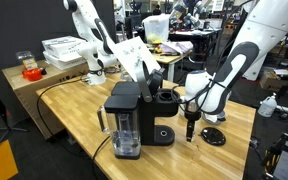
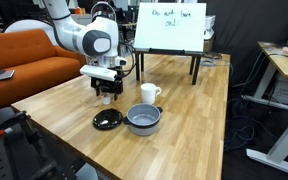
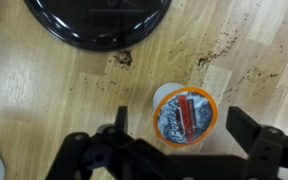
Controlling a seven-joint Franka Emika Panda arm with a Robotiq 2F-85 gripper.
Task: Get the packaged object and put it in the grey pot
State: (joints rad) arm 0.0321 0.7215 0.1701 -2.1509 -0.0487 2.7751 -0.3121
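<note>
Gripper (image 3: 178, 128) is held wide open, nothing grabbed. Pod (image 3: 186, 115) is seen upright on the table (image 3: 44, 90) between its fingers, disc (image 3: 97, 20) near. Pot (image 2: 142, 120) is parked just right of the disc.

In the wrist view, the small round foil-topped packet with an orange rim (image 3: 184, 115) stands on the bare wooden counter (image 3: 44, 90) between the spread fingers (image 3: 242, 126), with a gap on each side. The flat black round disc (image 3: 97, 20) lies near it. In an exterior view, the shallow grey metal pot (image 2: 142, 130) sits open-topped beside the disc, with a white cylindrical cup (image 2: 149, 94) close behind.
</note>
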